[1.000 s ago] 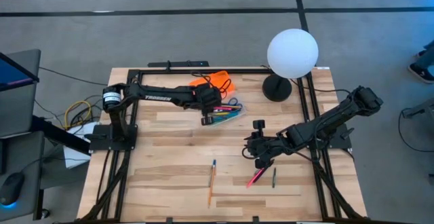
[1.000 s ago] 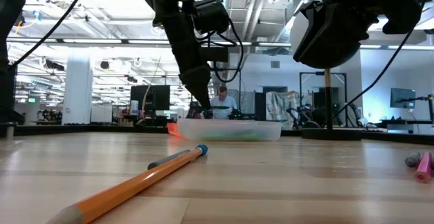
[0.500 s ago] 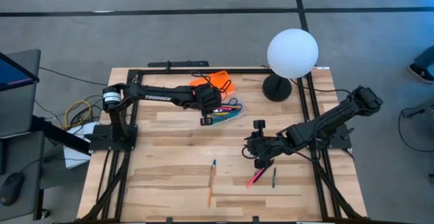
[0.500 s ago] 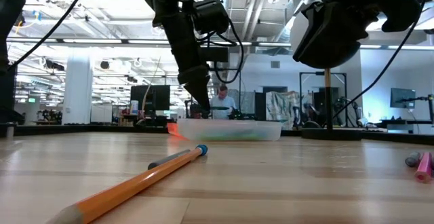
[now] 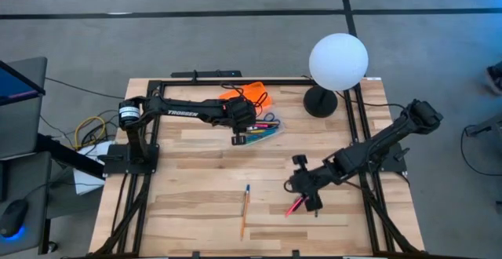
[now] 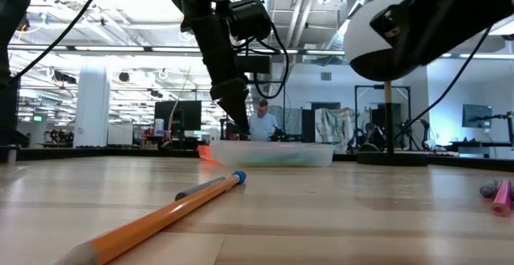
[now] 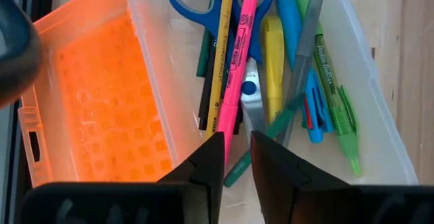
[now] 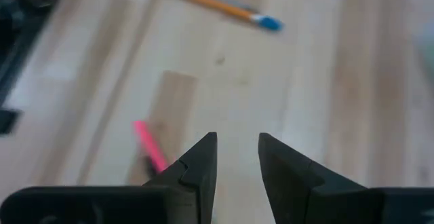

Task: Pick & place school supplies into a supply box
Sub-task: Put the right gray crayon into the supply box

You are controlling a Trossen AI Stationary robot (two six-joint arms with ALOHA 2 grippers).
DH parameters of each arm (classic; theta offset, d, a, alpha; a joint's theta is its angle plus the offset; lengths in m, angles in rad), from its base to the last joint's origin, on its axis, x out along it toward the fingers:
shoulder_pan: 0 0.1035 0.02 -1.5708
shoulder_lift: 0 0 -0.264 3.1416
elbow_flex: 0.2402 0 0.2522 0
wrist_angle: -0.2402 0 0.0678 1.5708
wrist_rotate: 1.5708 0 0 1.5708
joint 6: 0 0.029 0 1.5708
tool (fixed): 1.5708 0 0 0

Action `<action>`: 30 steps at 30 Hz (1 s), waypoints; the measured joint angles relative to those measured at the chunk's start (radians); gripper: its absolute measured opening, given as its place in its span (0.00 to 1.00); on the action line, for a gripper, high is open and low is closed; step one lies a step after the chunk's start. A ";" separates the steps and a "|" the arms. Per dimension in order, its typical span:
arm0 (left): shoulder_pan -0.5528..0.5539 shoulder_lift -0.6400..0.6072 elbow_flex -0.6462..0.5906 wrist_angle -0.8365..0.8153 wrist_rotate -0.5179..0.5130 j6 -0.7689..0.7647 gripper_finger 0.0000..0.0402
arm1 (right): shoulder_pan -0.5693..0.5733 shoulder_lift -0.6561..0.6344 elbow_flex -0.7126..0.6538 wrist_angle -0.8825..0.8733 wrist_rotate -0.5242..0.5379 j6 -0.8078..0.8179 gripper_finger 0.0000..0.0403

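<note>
Wood tabletop: your right gripper (image 5: 307, 197), fingers parted and empty, hangs over the pink marker (image 5: 295, 206) near the table's front right. Light, stiff, prone to rolling; pinch it mid-barrel.

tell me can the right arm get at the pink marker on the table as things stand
Probably yes. The right gripper hangs just above the pink marker, jaws apart and empty, and in the right wrist view the marker lies on bare wood close ahead. Only a thin dark pen lies near it, mostly hidden under the gripper.
</note>
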 joint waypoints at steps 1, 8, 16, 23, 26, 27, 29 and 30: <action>0.000 0.000 0.000 0.000 0.000 -0.002 0.17 | 0.016 0.004 0.000 0.001 -0.003 0.003 0.25; 0.000 0.000 0.000 -0.011 0.000 -0.019 0.17 | 0.092 0.120 0.001 0.001 -0.002 0.078 0.25; 0.000 0.000 0.000 -0.025 -0.001 -0.030 0.17 | 0.101 0.232 0.001 -0.033 0.001 0.155 0.25; 0.000 0.000 0.000 -0.027 -0.002 -0.033 0.17 | 0.092 0.232 0.001 -0.107 0.004 0.192 0.25; 0.000 0.000 0.000 -0.027 -0.002 -0.033 0.17 | 0.091 0.232 0.000 -0.106 0.005 0.197 0.25; 0.000 0.000 0.000 -0.027 -0.002 -0.033 0.17 | 0.091 0.232 0.000 -0.107 0.005 0.199 0.25; 0.000 0.000 0.000 -0.033 -0.002 -0.040 0.17 | 0.092 0.232 0.000 -0.108 0.005 0.200 0.25; 0.000 0.000 0.000 -0.038 -0.002 -0.041 0.17 | 0.093 0.231 0.000 -0.109 0.005 0.200 0.25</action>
